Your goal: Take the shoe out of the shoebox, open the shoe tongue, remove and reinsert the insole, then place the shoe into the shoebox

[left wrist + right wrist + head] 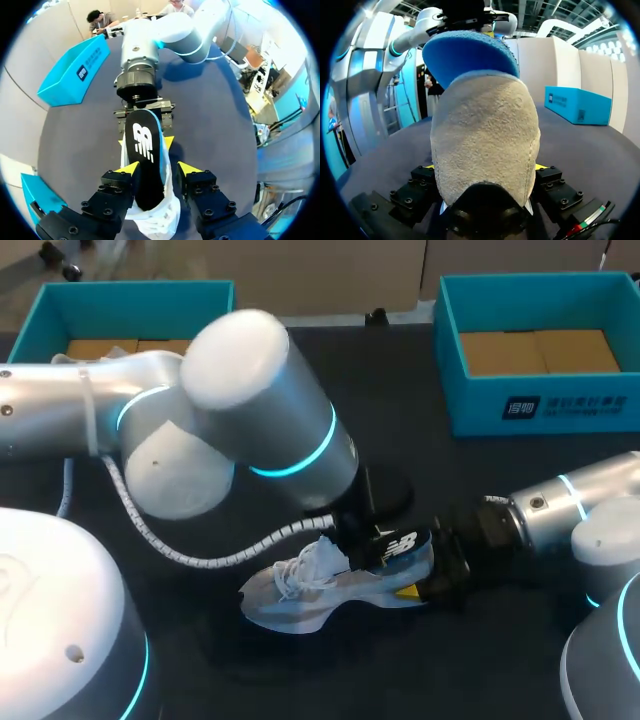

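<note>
A grey and white shoe (pixel 300 600) lies on the dark table, its toe pointing to my left. My right gripper (pixel 425 580) comes in from the right and is shut on the shoe's suede heel (pixel 485 135), one finger on each side. A black insole (pixel 145 160) with a white logo and a blue underside (pixel 470 50) sticks up out of the shoe's opening. My left gripper (pixel 159 169) hangs over the shoe (pixel 155 215) with the insole between its open fingers. A gap shows on one side. The insole's tip (pixel 400 545) points towards the right gripper (pixel 145 142).
A teal shoebox (pixel 540 350) with a cardboard floor stands at the back right, and a second teal box (pixel 120 315) at the back left. The left arm's cable (pixel 200 558) loops over the table beside the shoe.
</note>
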You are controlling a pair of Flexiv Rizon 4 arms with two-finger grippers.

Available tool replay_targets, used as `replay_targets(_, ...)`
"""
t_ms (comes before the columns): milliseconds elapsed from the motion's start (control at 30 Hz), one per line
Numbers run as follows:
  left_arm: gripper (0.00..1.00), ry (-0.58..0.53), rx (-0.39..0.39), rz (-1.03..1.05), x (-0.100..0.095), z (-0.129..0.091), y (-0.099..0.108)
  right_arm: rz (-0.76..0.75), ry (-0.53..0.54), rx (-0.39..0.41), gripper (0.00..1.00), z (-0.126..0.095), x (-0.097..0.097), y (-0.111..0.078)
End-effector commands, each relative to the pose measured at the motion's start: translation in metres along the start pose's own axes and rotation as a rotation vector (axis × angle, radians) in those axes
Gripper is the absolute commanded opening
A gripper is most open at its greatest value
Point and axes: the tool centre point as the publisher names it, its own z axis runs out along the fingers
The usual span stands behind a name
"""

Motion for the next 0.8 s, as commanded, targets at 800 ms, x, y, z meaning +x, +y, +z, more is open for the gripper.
replay_targets(800, 0.42, -0.357, -0.097, -0.153, 0.001, 0.033, -0.014, 0.0, -0.002, 0.003, 0.0, 0.001, 0.001, 0.001)
